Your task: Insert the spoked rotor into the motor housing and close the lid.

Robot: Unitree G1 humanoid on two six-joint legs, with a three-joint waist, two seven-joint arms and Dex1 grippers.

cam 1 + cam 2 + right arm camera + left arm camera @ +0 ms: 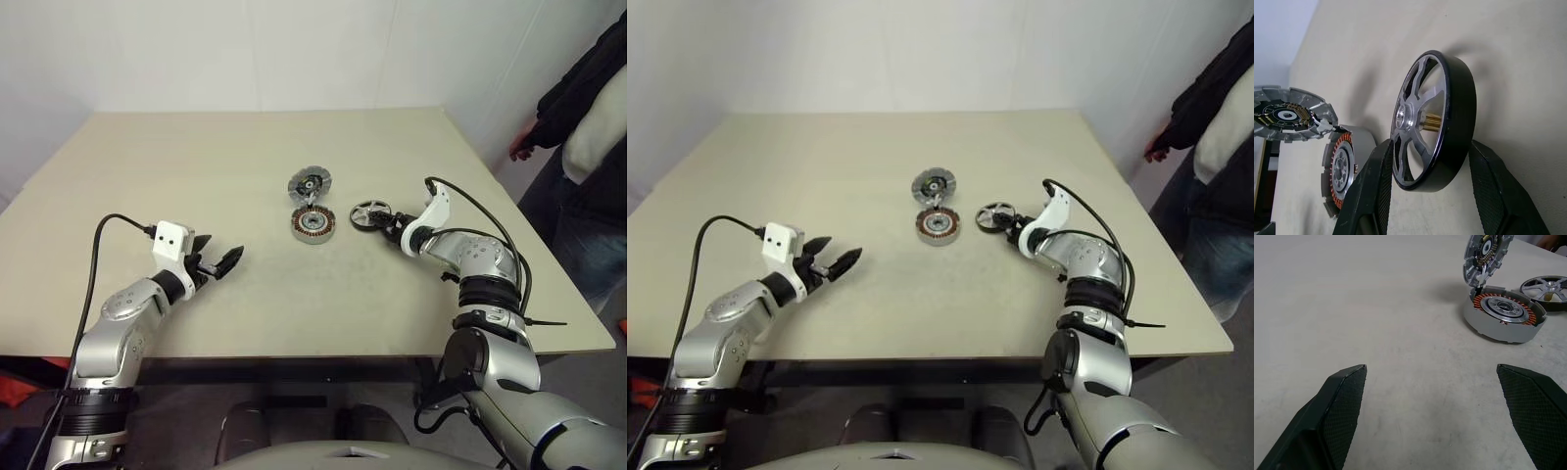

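The spoked rotor (370, 213) is a shiny wheel with a dark rim, just right of the motor housing (313, 224). My right gripper (385, 222) is closing on it. In the right wrist view its fingers (1374, 186) straddle the rotor (1454, 103) across its width, by the lower rim. The housing (1503, 313) shows its copper coils. The lid (310, 183) stands tilted up from the housing's far edge, ribbed face and dark centre showing. My left gripper (223, 247) is open, well to the left of the housing, with nothing between its fingers (1344, 401).
A person (583, 117) stands beyond the table's right edge, one hand (519, 147) near the far right corner. The beige table (196, 166) runs wide on the left and at the back. Cables trail from both wrists.
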